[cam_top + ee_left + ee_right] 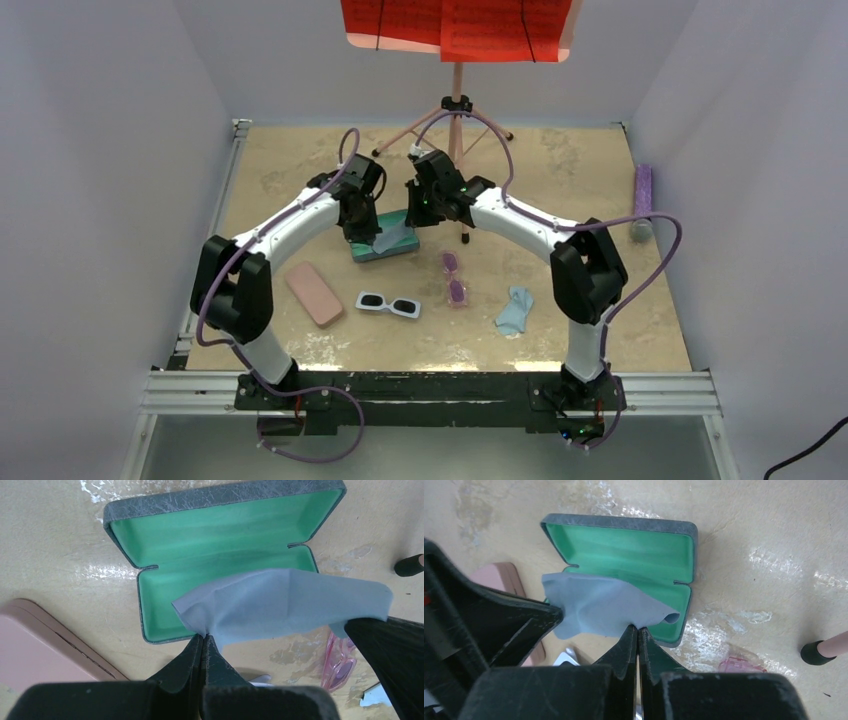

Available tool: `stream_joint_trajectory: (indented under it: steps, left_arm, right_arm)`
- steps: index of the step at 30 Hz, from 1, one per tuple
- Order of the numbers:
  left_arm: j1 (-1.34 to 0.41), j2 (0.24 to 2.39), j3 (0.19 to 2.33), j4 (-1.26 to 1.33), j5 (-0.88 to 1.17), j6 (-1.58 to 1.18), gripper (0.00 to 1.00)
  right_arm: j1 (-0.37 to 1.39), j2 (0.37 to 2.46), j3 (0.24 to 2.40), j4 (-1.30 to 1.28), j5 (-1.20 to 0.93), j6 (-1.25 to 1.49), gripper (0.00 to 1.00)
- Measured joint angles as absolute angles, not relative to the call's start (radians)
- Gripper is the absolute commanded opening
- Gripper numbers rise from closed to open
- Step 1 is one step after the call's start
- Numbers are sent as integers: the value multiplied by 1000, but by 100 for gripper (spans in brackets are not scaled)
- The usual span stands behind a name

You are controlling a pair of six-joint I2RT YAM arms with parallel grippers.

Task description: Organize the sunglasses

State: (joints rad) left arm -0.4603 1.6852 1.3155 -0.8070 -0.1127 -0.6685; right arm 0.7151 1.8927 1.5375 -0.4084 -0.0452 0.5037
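The white sunglasses point(388, 304) with dark lenses lie on the table near the front. The pink-purple sunglasses point(454, 278) lie to their right and show in the left wrist view point(340, 662). Both grippers hover over the open grey-blue case point(383, 248) with its green lining point(220, 535) point(624, 550). My left gripper point(205, 639) is shut on one corner of a light blue cloth point(285, 605). My right gripper point(638, 629) is shut on the opposite edge of the same cloth point(599, 605). The cloth hangs stretched between them above the case.
A closed pink case point(314, 293) lies at the left. A second light blue cloth point(515, 310) lies crumpled at the right. A pink tripod stand point(456, 110) rises behind the arms; its foot point(819, 652) is close. A purple roll point(641, 198) lies far right.
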Motion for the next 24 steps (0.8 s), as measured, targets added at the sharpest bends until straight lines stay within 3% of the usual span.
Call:
stream_joint_trajectory:
  steps: [24]
  left_arm:
    - [-459,1761,1207,-753,-109,-700,0]
  right_arm:
    - [700,1961,1429,-435,-122,525,0]
